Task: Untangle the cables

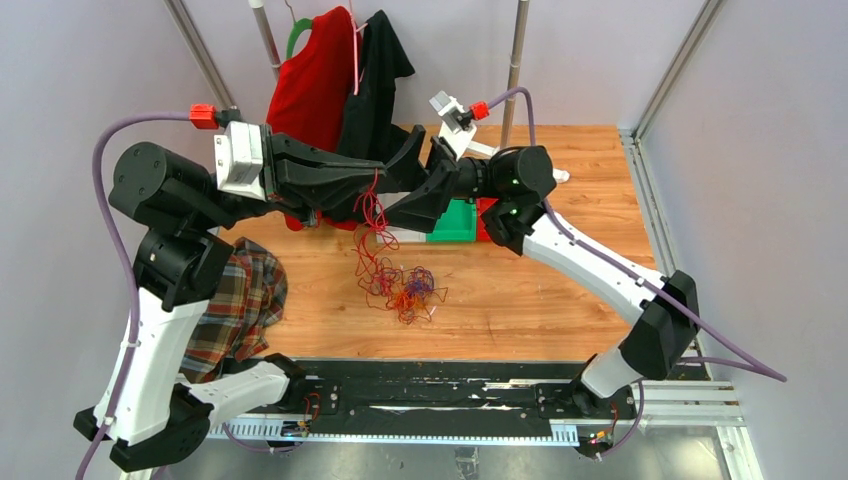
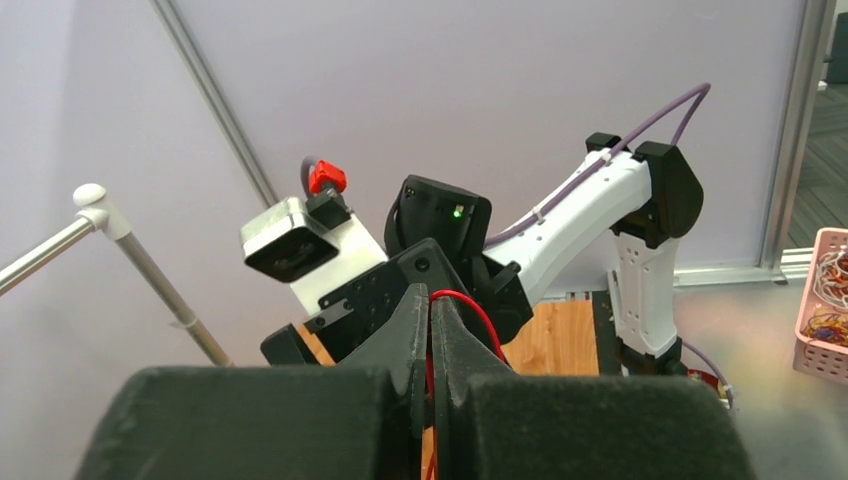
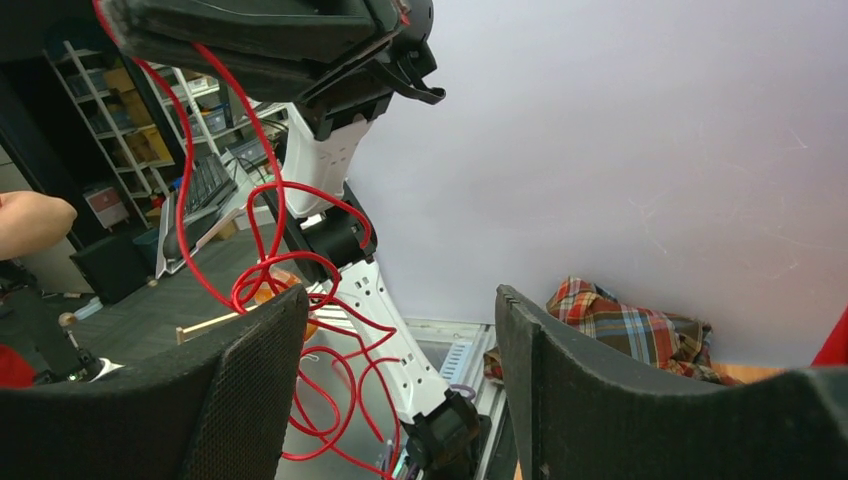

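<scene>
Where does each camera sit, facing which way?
Top external: high behind the robot, looking down on the wooden table and cables; left arm, right arm show.
Left wrist: on its arm, facing the right arm over the shut left gripper.
Right wrist: on its arm, facing the left gripper through the open right gripper.
Shared: all show the red cable.

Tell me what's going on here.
Two robot arms are working on the tangle of cables on the table. The left gripper is shut on a red cable, lifted so that it hangs down to the tangle. The right gripper faces it, open and holding nothing.
</scene>
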Available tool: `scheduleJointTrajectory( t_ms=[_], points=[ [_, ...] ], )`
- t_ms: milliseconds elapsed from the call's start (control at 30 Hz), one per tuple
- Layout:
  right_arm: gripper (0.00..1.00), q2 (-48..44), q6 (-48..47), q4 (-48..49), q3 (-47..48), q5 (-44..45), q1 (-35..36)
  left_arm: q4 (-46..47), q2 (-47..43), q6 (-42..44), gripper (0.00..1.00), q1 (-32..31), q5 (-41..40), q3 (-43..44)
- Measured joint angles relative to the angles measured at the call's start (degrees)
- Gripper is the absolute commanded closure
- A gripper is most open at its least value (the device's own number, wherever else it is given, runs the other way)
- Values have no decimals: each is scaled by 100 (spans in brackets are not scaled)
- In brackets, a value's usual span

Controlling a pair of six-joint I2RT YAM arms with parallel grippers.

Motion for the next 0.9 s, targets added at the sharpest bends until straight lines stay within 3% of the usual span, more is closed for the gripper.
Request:
scheduleJointTrajectory(
  t_ms=[133,333,900],
  points=[
    [37,249,166,271,105,66,74,66,-13,-63,100,0,11,-2],
    [27,461,573,730,146,186,74,52,-72,-20,100,0,35,-26],
    [28,444,1047,1416,92,313,343,-48,-164,190,100,0,37,-72]
  ],
)
